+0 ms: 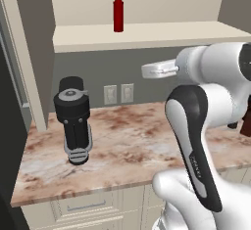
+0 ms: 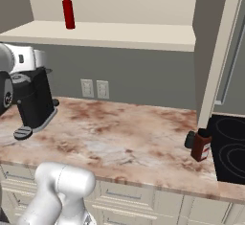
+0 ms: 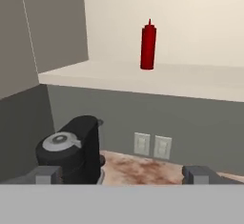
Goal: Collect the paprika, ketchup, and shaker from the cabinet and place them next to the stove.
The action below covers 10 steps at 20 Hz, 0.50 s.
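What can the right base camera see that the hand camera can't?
Only the right base view: the paprika and the small black shaker standing on the counter beside the stove. Both: the gripper, open and empty, pointing toward the shelf; the ketchup alone on the cabinet shelf, the black coffee machine, the two wall outlets and the marble counter.

No text can be read; the paprika [image 2: 201, 146] label is too blurred
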{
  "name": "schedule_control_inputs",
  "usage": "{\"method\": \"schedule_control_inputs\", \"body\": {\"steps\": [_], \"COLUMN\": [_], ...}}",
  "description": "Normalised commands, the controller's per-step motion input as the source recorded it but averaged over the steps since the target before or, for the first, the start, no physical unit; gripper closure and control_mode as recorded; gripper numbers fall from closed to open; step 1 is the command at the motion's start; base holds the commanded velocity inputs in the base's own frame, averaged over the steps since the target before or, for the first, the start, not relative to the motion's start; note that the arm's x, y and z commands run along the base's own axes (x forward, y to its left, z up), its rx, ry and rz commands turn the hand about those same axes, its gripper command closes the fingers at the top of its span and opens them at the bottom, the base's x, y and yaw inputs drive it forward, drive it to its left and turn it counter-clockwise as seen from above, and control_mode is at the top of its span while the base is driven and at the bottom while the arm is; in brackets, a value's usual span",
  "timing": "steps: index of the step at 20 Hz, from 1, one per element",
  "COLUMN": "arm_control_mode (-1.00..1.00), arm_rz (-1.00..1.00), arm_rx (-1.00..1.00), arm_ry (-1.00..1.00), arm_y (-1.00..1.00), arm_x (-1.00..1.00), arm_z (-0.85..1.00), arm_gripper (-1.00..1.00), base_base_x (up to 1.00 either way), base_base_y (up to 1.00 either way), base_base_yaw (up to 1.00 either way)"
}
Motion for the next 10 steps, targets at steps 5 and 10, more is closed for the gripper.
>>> {"method": "schedule_control_inputs", "body": {"steps": [5,10], "arm_control_mode": [-1.0,-1.0], "arm_rz": [-0.05,0.0], "arm_rx": [0.01,0.03], "arm_ry": [-0.17,-0.18], "arm_y": [0.0,0.0], "arm_x": [0.0,0.0], "arm_z": [0.57,0.6], "arm_gripper": [-1.0,-1.0], "base_base_x": [0.0,0.0], "base_base_y": [0.0,0.0], "base_base_yaw": [0.0,0.0]}}
